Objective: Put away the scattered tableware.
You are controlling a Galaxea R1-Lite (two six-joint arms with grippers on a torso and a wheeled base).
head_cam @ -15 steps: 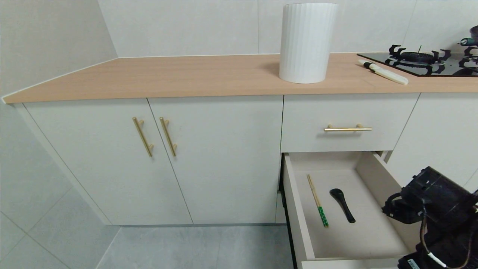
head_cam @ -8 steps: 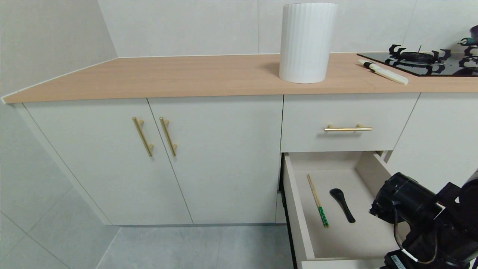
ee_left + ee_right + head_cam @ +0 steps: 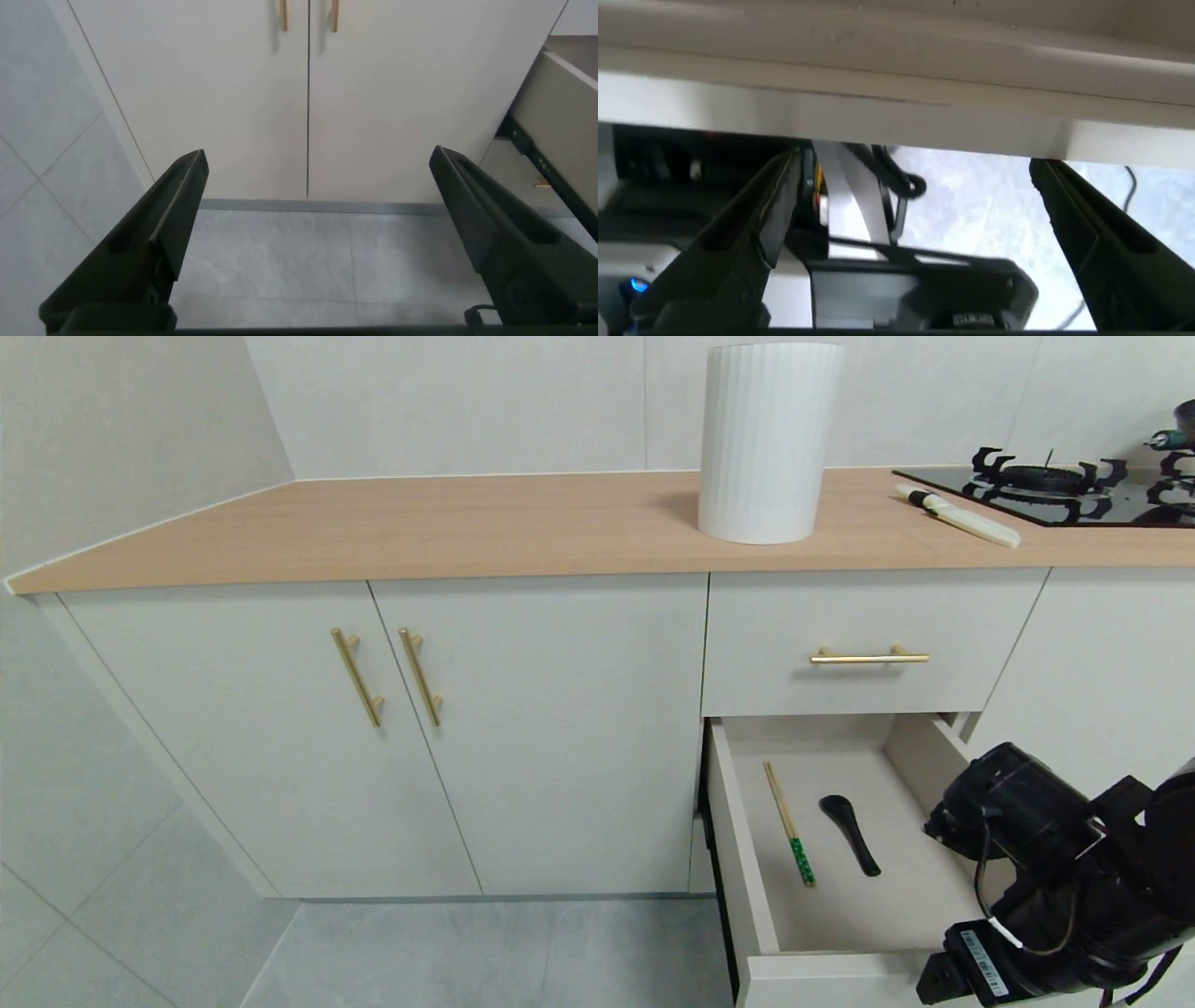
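Tableware in two places: chopsticks (image 3: 790,835) and a black spoon (image 3: 850,833) down in the open lower drawer (image 3: 738,840), and a white-bladed knife (image 3: 957,515) up on the countertop (image 3: 467,527). Nearest, right arm (image 3: 1055,887) bent low at the drawer's front panel (image 3: 822,985), wrist just outside the panel's right corner. On it, right gripper (image 3: 915,163) spread wide and holding nothing, with a pale edge, apparently that panel, just beyond the fingertips. Off to the left, left gripper (image 3: 318,161) likewise spread wide and empty, facing the closed cabinet doors (image 3: 392,728) and the floor, well apart from the drawer. Inside the drawer, chopsticks and spoon side by side but not touching, both lengthwise front to back, chopsticks nearer the left wall. Drawer travel along that same line, straight away from the right arm into the cabinet; right arm clearly the nearer one. Above, a closed upper drawer with a brass handle (image 3: 870,657). Farthest, knife flat on the countertop, lying diagonally, past a tall ribbed white container (image 3: 767,441) and just beside the stove (image 3: 1046,490), well above the right gripper. Next move probably either a push on the panel or a reach up for the knife; no telling which.
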